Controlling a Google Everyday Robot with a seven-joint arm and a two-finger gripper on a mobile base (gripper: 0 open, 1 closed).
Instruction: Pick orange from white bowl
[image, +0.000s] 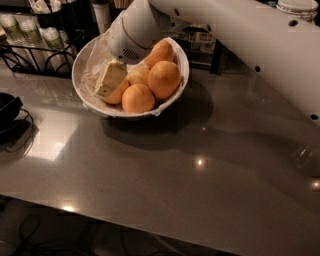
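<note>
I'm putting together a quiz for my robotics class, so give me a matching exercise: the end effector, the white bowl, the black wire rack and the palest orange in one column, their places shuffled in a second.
Things
1. cream-coloured end effector
2. wide round white bowl
3. black wire rack
4. paler, yellowish round orange

Places
A. back left, beyond the bowl
B. on the grey tabletop, holding the fruit
C. mid-bowl, among the deeper-orange oranges
D. down in the bowl's left side, beside the fruit

Pairs: 1-D, 2-B, 3-A, 4-C
</note>
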